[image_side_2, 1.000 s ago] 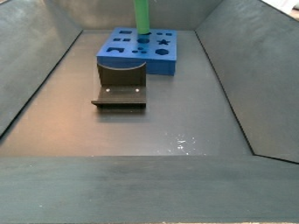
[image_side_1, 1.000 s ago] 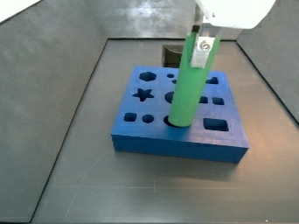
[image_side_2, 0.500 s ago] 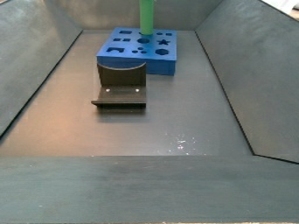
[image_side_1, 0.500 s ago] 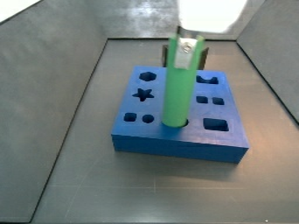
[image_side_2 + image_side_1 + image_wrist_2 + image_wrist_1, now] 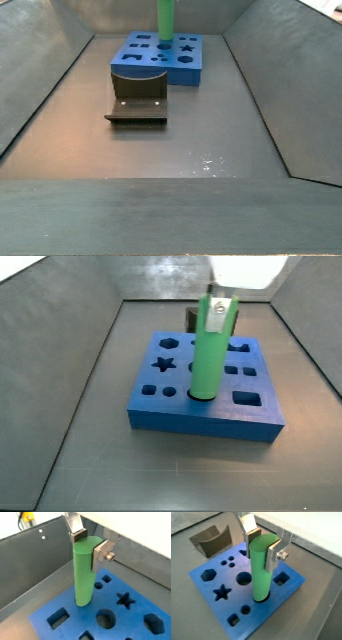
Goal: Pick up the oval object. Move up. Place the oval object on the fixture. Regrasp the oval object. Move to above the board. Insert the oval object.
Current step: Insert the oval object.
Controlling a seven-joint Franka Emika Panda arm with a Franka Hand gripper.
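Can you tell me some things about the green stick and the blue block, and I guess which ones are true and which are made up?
1. The gripper holds the oval object near its top end. True.
2. The oval object lies flat on the floor beside the board. False: it stands upright over the board, its lower end at one of the holes.
3. The fixture has a piece resting on it. False: nothing is on it in a side view.
4. The board has a star-shaped hole. True.
5. The fixture sits on top of the board. False: it stands on the floor, apart from the board.
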